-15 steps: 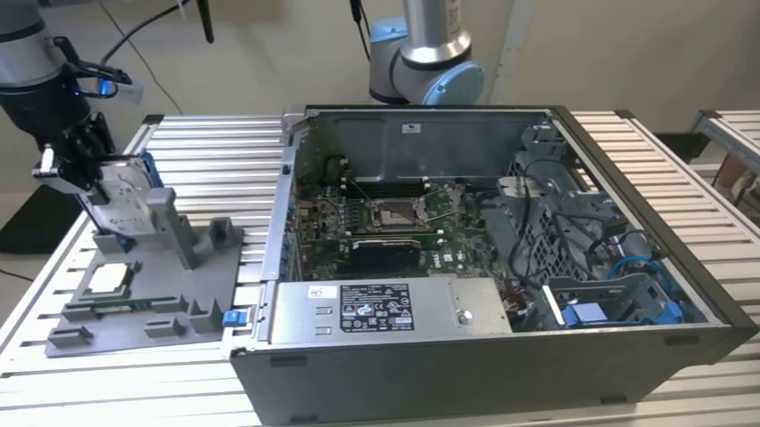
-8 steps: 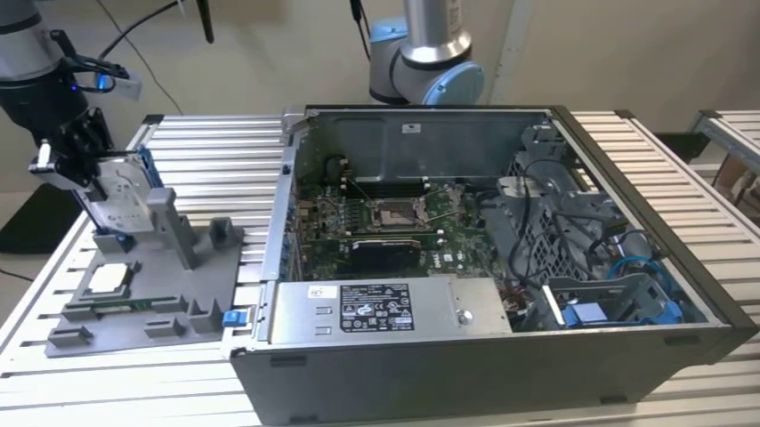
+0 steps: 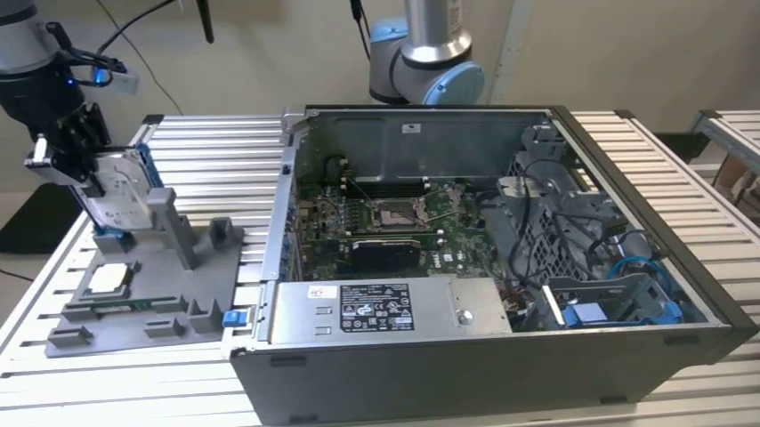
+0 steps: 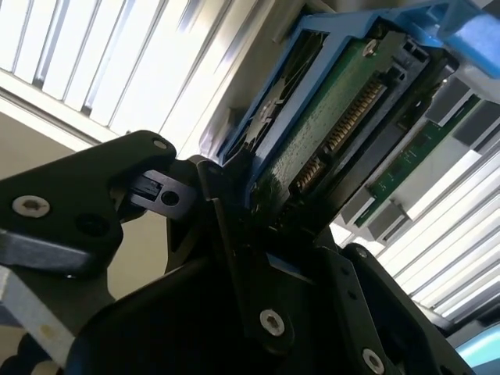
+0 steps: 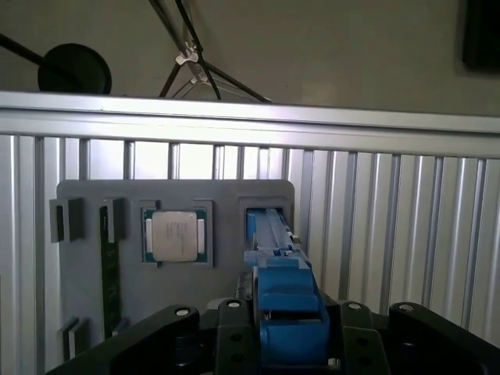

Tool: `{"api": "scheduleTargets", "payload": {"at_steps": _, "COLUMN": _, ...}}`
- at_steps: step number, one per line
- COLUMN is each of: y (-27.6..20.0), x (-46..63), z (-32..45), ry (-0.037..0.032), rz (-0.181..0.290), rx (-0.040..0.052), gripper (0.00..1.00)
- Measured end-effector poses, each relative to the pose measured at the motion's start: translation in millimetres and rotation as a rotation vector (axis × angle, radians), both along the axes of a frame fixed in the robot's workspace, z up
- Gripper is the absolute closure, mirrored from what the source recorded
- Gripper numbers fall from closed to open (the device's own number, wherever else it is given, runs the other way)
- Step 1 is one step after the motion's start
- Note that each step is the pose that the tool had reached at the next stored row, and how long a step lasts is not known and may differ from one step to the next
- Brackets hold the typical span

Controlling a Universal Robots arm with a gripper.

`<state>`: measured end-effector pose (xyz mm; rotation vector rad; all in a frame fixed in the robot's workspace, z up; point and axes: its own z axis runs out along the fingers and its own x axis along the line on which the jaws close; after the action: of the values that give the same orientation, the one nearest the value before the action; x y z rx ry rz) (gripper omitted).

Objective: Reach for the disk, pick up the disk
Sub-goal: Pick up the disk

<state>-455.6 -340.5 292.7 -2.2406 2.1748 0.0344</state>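
Slatted tabletop [image 3: 119, 391] runs right up to the exterior camera and carries everything you need. On it, the open computer case [image 3: 499, 356] takes the middle and the 3 o'clock side of the exterior view. The grey fixture [image 3: 155, 302] lies flat beside the case, at its 9 o'clock.

Your gripper [image 3: 69, 156] hangs over the fixture's far corner, toward 10 o'clock in the exterior view. The disk [image 3: 116, 191] stands on edge right under it. It is silver with a blue bracket, and its long axis runs nearly upright, leaning a little. Its upper end sits between the jaws and its lower end is down at the fixture's slot [image 5: 266, 223]. You cannot tell from these views whether that lower end is seated in the slot or just clear of it.

In the second wrist view the black fingers [image 4: 226, 211] flank the disk's bracket edge, with the green board face [image 4: 336, 133] running away from them. They look clamped onto the disk, not spread. So the disk lies straight down from the gripper, along the gripper's own line.

Smallest, the square chip [image 3: 105, 277] rests in its pocket at the disk's 6 o'clock, well apart from the gripper.
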Motion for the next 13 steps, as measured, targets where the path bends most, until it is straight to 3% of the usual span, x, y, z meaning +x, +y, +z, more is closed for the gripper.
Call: {"api": "scheduleTargets", "payload": {"at_steps": 13, "y": 0.0, "x": 0.0, "z": 16.3, "ry": 0.0, "rz": 0.0, "rx": 0.0, "gripper": 1.0}}
